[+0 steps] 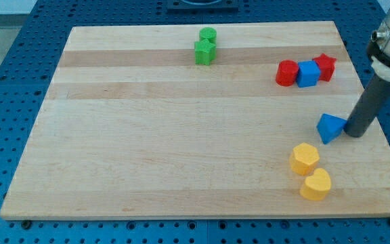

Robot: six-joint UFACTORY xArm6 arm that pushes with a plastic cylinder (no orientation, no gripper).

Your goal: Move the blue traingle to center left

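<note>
Tabletop [147, 156] on the left half lies bare wood, and that is where the blue triangle must end up, about halfway between the near and far edges. Going rightward, two green blocks [206, 46] sit touching each other at the far edge, well clear of any straight path across the middle. Further right, a red block [287, 72], a blue cube [308, 74] and a second red block [326, 66] stand in a tight row toward the far right. Nearer and to the right lies the blue triangle [330, 127], with two yellow blocks [305, 158] [316, 184] just beyond it on the near side, touching one another. My tip [355, 134] stands at the triangle's right side, touching it or very nearly so, which looks like the right place to begin a leftward push. There is no gripper on this arm, only the rod, so nothing is clasped; the block is merely nudged. To do the push well, I judge the tip should stay behind the middle of the triangle's right face, since an off-centre contact would likely spin the block and let it slip away. Heading straight left, perhaps a touch toward the far side, should keep it off the upper yellow block. Small corrections along the way would hold the line.
</note>
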